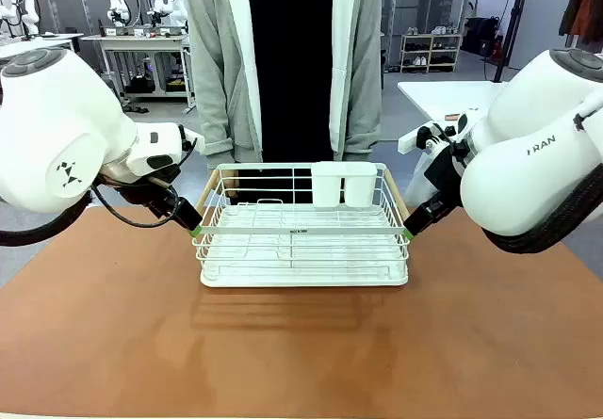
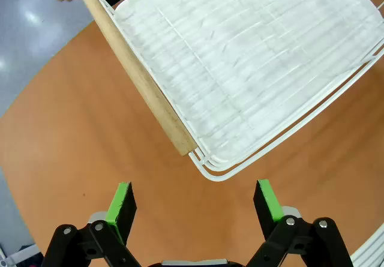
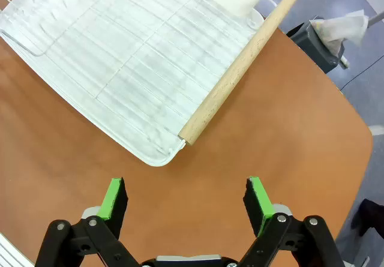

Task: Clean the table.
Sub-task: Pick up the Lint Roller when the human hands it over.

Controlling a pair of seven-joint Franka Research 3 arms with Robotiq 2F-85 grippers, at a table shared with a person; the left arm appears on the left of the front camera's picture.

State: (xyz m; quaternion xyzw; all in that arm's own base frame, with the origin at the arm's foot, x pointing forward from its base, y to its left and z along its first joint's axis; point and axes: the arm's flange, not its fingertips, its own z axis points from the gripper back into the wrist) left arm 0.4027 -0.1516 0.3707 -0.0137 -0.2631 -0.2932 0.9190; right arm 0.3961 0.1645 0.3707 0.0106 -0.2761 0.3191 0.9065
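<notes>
The reddish-brown table (image 1: 283,353) is seen up front, a white wire rack (image 1: 303,249) set mid-far on it. The left gripper (image 2: 195,200) and right gripper (image 3: 187,196) are held wide open, empty, flanking the rack.

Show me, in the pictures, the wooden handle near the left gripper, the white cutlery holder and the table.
wooden handle (image 2: 135,69), left wrist view, middle of the bar.
white cutlery holder (image 1: 328,185), front view, front wall.
table (image 1: 301,353), front view, bare near part of the top.
</notes>
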